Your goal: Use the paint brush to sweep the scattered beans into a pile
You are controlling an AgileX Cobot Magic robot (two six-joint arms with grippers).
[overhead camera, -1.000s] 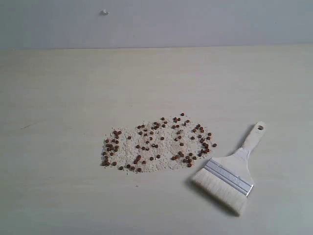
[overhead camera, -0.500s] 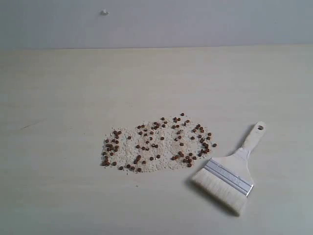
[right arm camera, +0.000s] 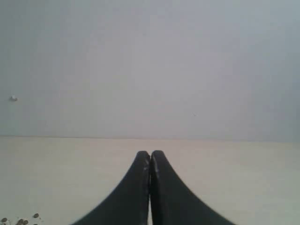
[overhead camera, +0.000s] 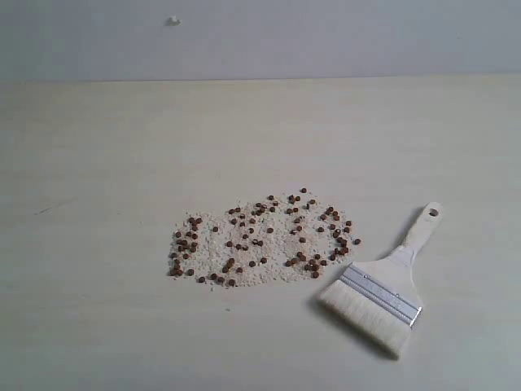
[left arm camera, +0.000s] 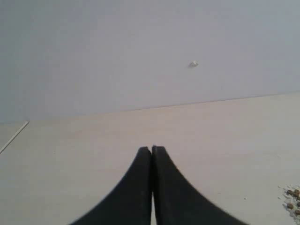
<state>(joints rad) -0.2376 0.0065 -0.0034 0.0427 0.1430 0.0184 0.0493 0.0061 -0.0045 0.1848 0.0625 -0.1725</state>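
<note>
While the left gripper and the right gripper are seen closed on nothing, the beans are scattered on the bench toward its near edge, and the paint brush is laid just beside them, nearer the right corner.

Left gripper: jaws pressed together, holding nothing. Right gripper: jaws pressed together, holding nothing. Both above the surface.
</note>
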